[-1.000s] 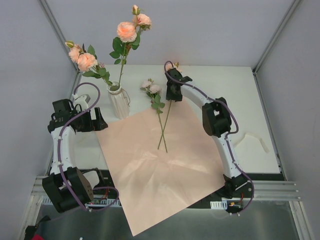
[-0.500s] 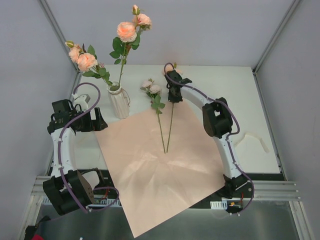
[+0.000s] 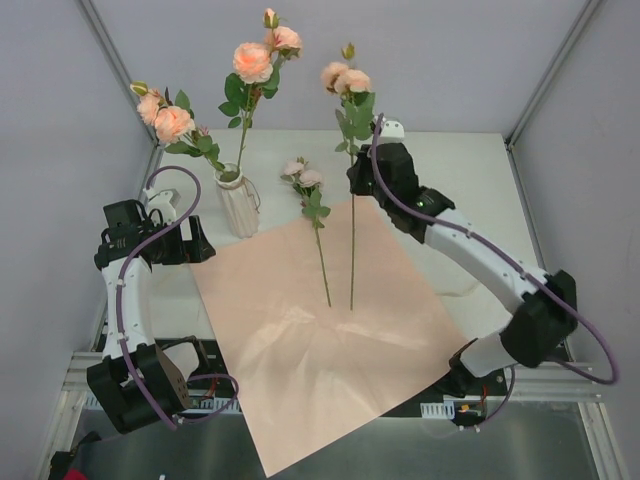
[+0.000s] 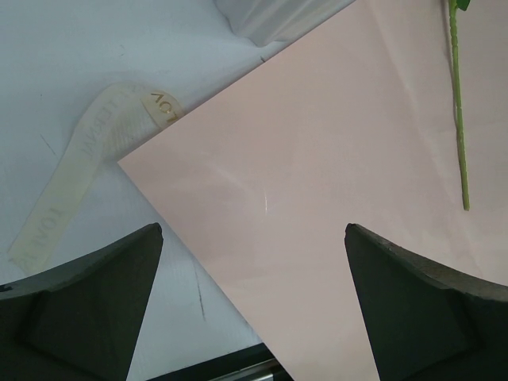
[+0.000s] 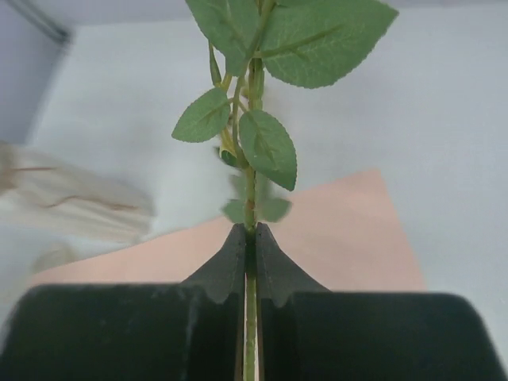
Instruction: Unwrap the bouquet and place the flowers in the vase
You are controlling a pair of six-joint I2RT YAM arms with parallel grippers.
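Note:
My right gripper (image 3: 364, 176) is shut on the green stem of a peach flower (image 3: 346, 78) and holds it upright, with the stem's tip low over the paper. In the right wrist view the pads (image 5: 238, 252) pinch the stem (image 5: 250, 198) below its leaves. The white vase (image 3: 238, 205) holds two peach flowers (image 3: 253, 62). A pale pink flower (image 3: 305, 178) lies partly on the bouquet's flat pink paper (image 3: 320, 340). My left gripper (image 3: 196, 240) stands open beside the vase, over the paper's corner (image 4: 317, 175), with nothing between its fingers (image 4: 103, 294).
A cream ribbon (image 4: 79, 167) lies on the white table left of the paper. The vase's base (image 4: 278, 16) shows at the top of the left wrist view. Another pale strip (image 3: 505, 280) lies at the table's right. Grey walls enclose the table.
The right gripper has shut on the peach flower's stem and lifted it from lying on the paper to upright, and that arm has swung right. The left arm has not moved.

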